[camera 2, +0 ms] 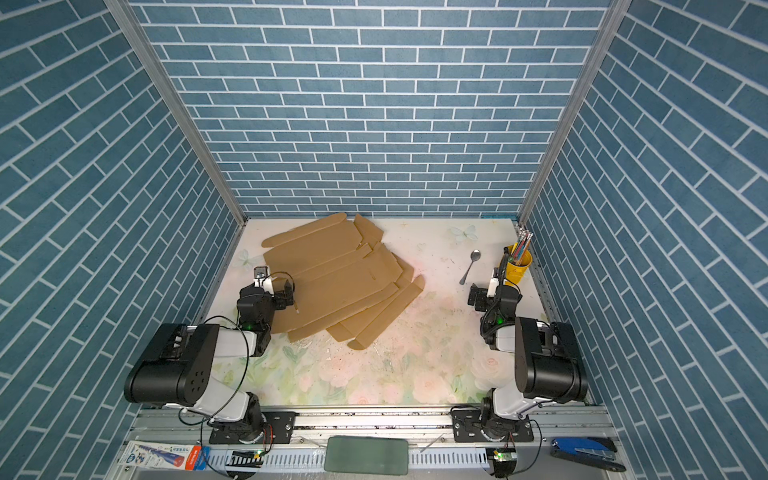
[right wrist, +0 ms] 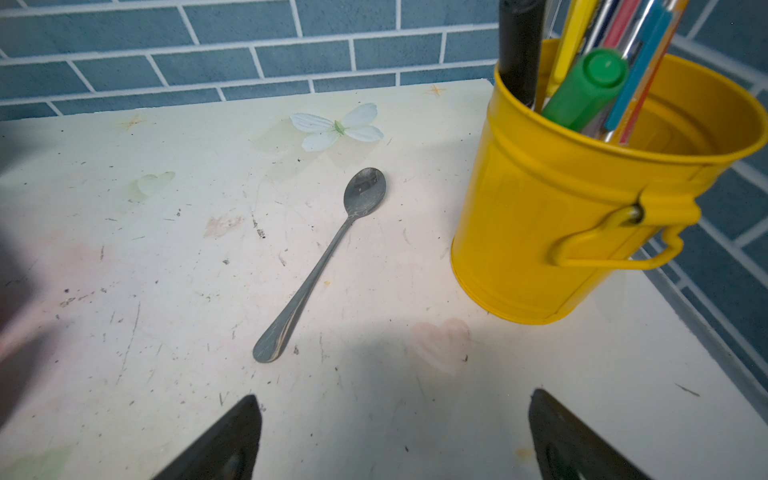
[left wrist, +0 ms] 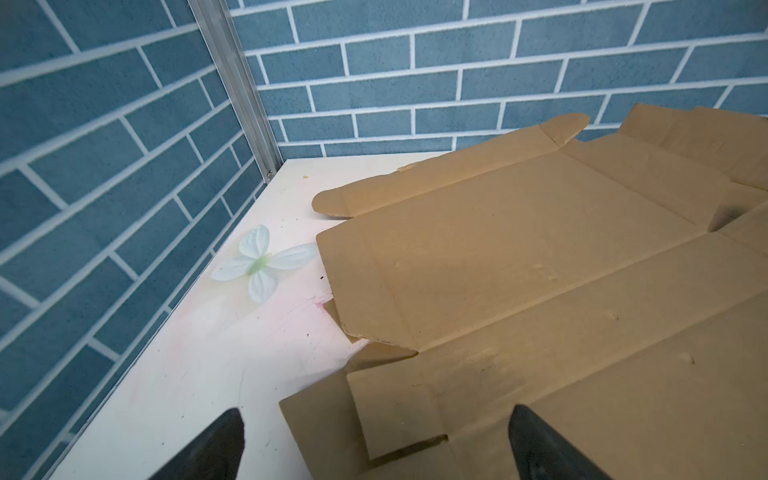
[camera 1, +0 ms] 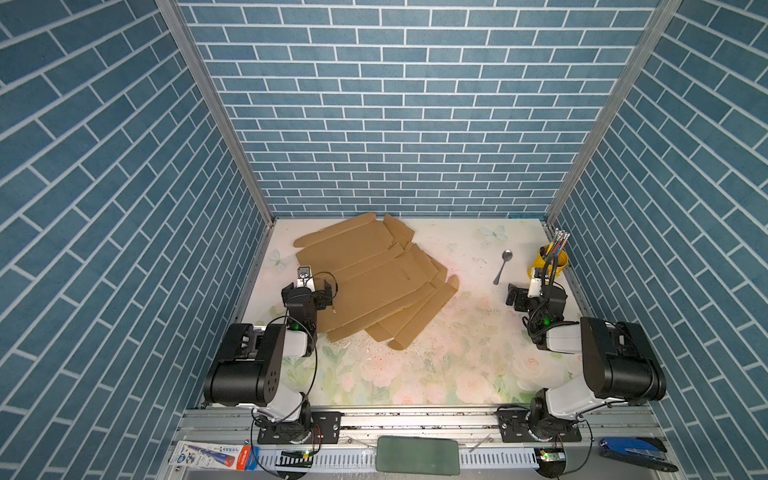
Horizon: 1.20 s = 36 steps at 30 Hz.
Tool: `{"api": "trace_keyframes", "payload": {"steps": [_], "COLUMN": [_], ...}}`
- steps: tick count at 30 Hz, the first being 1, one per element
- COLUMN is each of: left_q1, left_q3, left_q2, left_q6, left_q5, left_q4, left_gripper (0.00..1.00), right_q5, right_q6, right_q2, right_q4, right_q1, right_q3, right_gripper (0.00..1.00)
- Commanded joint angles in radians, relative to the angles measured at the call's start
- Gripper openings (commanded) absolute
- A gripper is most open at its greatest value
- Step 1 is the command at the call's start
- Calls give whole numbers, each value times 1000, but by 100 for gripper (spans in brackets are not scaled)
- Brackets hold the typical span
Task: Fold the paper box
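Observation:
The paper box (camera 1: 374, 274) (camera 2: 340, 274) is a brown cardboard blank lying flat and unfolded on the table, running from the back left toward the middle with its flaps spread out. My left gripper (camera 1: 309, 286) (camera 2: 270, 291) hovers over its near-left edge. In the left wrist view the gripper (left wrist: 378, 411) is open, with the cardboard (left wrist: 519, 270) below and nothing between the fingers. My right gripper (camera 1: 534, 291) (camera 2: 492, 291) stands at the right, far from the box. It is open (right wrist: 395, 397) over bare tabletop.
A metal spoon (camera 1: 502, 266) (right wrist: 324, 262) lies just ahead of the right gripper. A yellow bucket (camera 1: 548, 262) (right wrist: 561, 208) full of pens stands at the right wall. Blue brick walls close in three sides. A blue stapler rests by the front rail.

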Motion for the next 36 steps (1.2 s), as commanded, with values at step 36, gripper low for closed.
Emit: {"api": "trace_keyframes", "payload": {"steps": [36], "left_q1": [-219], "left_q3": [608], "left_q2": [-332], "left_q6": [-318], "left_q5": [118], "left_q4": [-1262], "left_gripper": [87], "right_q5": [-106], "right_q6": [781], "right_q2": [-175], "right_q4": [-1081], "right_q1": [282], "right_q3": [521], "right_gripper": [77]}}
